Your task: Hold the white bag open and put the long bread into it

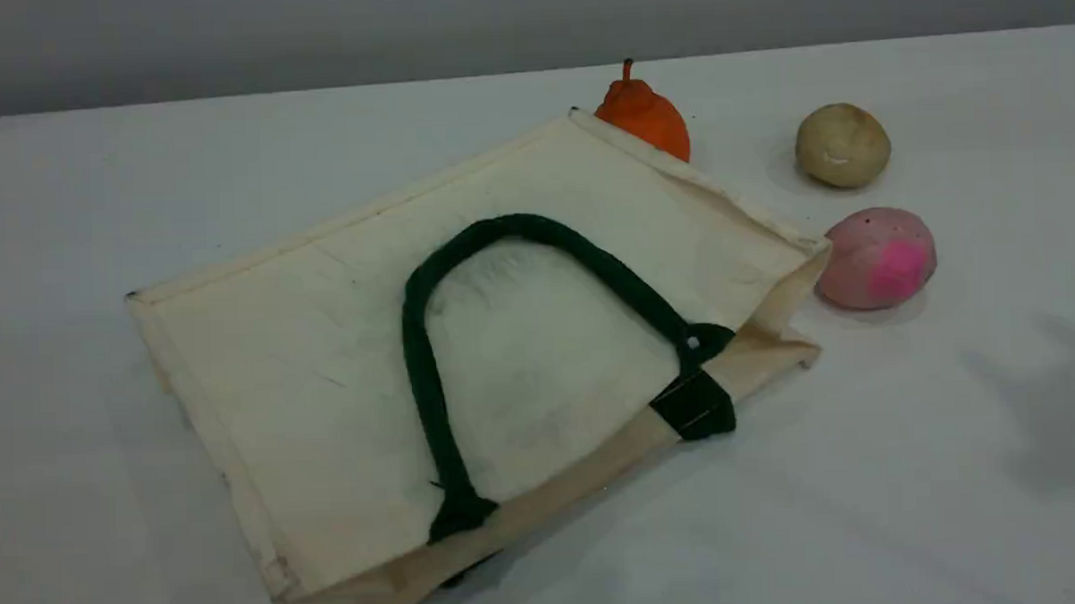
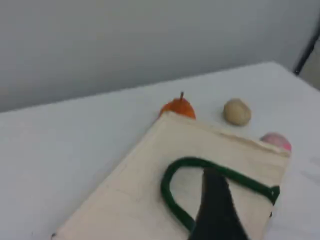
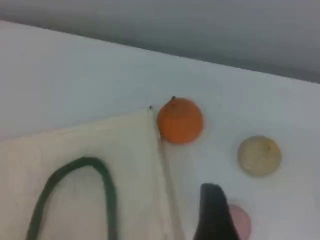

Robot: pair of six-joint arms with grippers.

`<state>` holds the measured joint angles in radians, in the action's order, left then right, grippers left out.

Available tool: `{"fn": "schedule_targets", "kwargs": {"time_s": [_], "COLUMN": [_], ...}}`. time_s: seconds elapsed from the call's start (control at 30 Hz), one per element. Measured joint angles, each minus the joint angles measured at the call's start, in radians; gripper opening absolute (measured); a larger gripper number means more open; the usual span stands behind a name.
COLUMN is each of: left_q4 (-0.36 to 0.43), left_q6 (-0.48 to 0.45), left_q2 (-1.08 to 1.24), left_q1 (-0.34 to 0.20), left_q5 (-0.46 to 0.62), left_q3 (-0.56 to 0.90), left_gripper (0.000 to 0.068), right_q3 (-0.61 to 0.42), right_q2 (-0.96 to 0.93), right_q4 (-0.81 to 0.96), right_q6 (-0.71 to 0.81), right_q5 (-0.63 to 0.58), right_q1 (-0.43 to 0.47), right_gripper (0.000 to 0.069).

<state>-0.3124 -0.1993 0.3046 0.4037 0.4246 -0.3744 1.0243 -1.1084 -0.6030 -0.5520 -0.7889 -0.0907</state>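
Note:
The white bag [image 1: 342,345] lies flat on the table, its mouth toward the front right. One dark green rope handle [image 1: 424,368] rests looped on its upper face. The bag also fills the lower part of the left wrist view [image 2: 150,170] and the lower left of the right wrist view [image 3: 75,145]. The long bread is out of view in all three frames. Neither arm shows in the scene view. A single dark fingertip [image 2: 215,210] of my left gripper hangs high above the handle. My right gripper's fingertip [image 3: 214,215] hovers off the bag's right edge. Nothing is held.
An orange round fruit-like item with a short stem [image 1: 647,119] sits against the bag's far corner. A round beige bun [image 1: 842,145] and a pink-spotted bun [image 1: 877,257] lie right of the bag. Bare white table [image 1: 865,469] stretches to the front right.

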Motion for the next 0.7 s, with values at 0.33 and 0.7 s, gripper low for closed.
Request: {"fn": "schedule_targets", "kwargs": {"time_s": [0.33,0.7], "left_q4": [0.001,0.005], "left_q6": [0.082,0.102], "left_q2": [-0.110,-0.109], "left_q1": [0.000,0.000], "left_q5": [-0.020,-0.003], "left_q3": [0.015,0.015], "left_gripper": [0.0440,0.0440], "right_q3": [0.000,0.000], "right_q2": [0.000,0.002], "right_q4": [0.000,0.000], "right_q6": [0.001,0.001], "right_q5": [-0.003,-0.008], "right_q1": [0.000,0.000], "right_gripper": [0.0415,0.0415]}}
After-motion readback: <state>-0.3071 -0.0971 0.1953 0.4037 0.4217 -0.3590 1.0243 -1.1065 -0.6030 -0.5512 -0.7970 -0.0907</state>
